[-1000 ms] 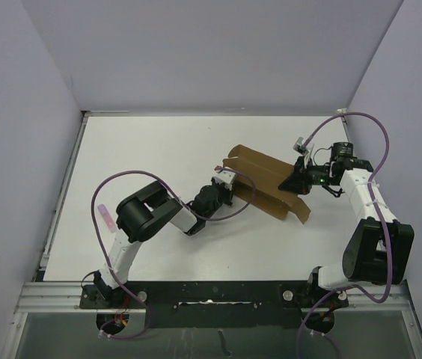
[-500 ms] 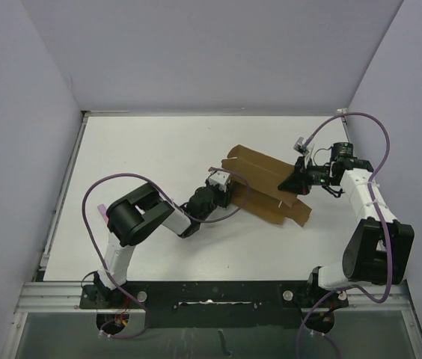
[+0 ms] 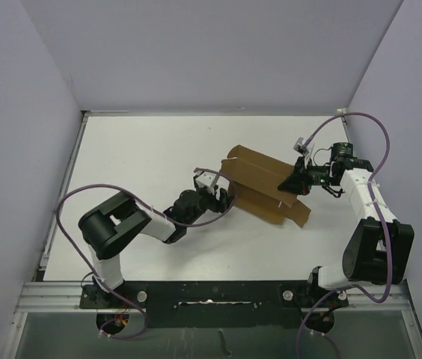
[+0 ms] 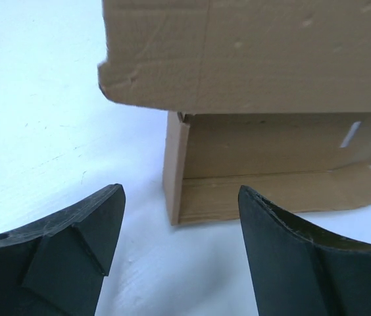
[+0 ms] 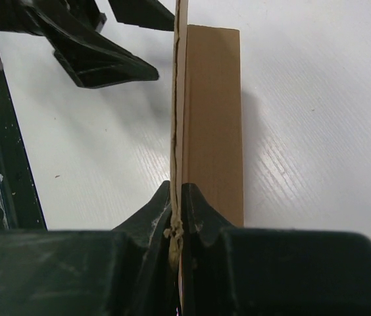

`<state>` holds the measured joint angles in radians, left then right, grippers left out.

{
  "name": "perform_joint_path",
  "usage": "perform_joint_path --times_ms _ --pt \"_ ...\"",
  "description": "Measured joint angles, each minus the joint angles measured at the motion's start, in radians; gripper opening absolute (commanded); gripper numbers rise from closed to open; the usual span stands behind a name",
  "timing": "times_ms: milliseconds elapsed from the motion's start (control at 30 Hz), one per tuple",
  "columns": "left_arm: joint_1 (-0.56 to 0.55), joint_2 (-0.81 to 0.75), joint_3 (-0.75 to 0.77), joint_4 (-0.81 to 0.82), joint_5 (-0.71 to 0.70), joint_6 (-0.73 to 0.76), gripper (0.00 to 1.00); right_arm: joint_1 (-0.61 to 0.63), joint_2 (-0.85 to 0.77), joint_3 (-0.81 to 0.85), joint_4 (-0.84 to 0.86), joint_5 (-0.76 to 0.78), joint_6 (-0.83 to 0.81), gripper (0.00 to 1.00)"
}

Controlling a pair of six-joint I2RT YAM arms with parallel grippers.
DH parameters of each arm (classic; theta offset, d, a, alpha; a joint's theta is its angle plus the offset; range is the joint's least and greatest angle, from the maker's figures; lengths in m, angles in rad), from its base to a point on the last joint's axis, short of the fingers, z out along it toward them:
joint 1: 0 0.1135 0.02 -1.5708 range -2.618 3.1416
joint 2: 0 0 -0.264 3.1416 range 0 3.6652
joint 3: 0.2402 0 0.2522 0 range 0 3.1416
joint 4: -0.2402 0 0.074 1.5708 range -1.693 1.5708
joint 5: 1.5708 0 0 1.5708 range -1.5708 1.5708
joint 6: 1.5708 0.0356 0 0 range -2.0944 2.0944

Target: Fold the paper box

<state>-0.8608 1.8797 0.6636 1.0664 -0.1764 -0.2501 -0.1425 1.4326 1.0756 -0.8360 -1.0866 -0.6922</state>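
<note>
The paper box lies partly folded on the white surface, right of centre — brown cardboard, one panel raised over a shallow open tray. The right gripper pinches a thin upright edge of the cardboard at the box's right end, jaws pressed tight on it. The left gripper sits low just beside the box's left end — jaws spread wide, nothing between them, clear of the cardboard

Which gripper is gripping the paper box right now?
The right gripper, shut on the paper box at its edge; the left gripper is open, short of the box.
</note>
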Motion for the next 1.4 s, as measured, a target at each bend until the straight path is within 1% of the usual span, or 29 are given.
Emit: perform_joint_path --times_ms 133,267,367,467,500,600,733,933,1033,1067,1100,1133,1233,1400 --pt "0.041 -0.139 -0.072 -0.027 0.11 -0.09 0.73 0.0 0.0 0.0 -0.009 -0.008 -0.009 0.0" --pt "0.165 -0.272 -0.097 -0.131 0.29 -0.235 0.8 0.0 -0.002 0.0 -0.011 -0.01 -0.011 0.0" --pt "0.245 -0.361 -0.098 -0.228 0.38 -0.301 0.88 0.0 -0.006 0.0 -0.012 -0.011 -0.011 0.0" --pt "0.284 -0.465 -0.116 -0.312 0.436 -0.335 0.97 0.0 -0.029 0.0 -0.014 -0.011 -0.01 0.0" --pt "0.293 -0.503 -0.121 -0.339 0.449 -0.341 0.98 0.0 -0.04 0.001 -0.014 -0.013 -0.008 0.0" --pt "0.319 -0.608 -0.132 -0.407 0.48 -0.358 0.98 0.002 -0.076 0.004 -0.014 -0.022 -0.003 0.0" --pt "0.344 -0.69 -0.136 -0.451 0.505 -0.385 0.98 0.024 -0.098 0.021 -0.018 -0.036 -0.006 0.0" --pt "0.372 -0.703 -0.136 -0.47 0.582 -0.416 0.96 0.09 -0.043 0.064 -0.087 -0.04 -0.058 0.0" --pt "0.374 -0.703 -0.136 -0.477 0.619 -0.413 0.92 0.118 -0.01 0.067 -0.112 -0.039 -0.081 0.0" --pt "0.374 -0.703 -0.136 -0.478 0.629 -0.409 0.9 0.126 -0.002 0.067 -0.121 -0.04 -0.089 0.0" --pt "0.373 -0.703 -0.136 -0.479 0.642 -0.397 0.87 0.132 0.003 0.067 -0.129 -0.039 -0.096 0.0" --pt "0.372 -0.703 -0.136 -0.48 0.651 -0.387 0.86 0.138 0.006 0.067 -0.139 -0.039 -0.107 0.0" --pt "0.365 -0.703 -0.135 -0.492 0.657 -0.332 0.86 0.149 0.015 0.073 -0.171 -0.041 -0.134 0.0" --pt "0.359 -0.7 -0.123 -0.543 0.682 -0.194 0.87 0.17 0.037 0.092 -0.217 -0.05 -0.185 0.0"
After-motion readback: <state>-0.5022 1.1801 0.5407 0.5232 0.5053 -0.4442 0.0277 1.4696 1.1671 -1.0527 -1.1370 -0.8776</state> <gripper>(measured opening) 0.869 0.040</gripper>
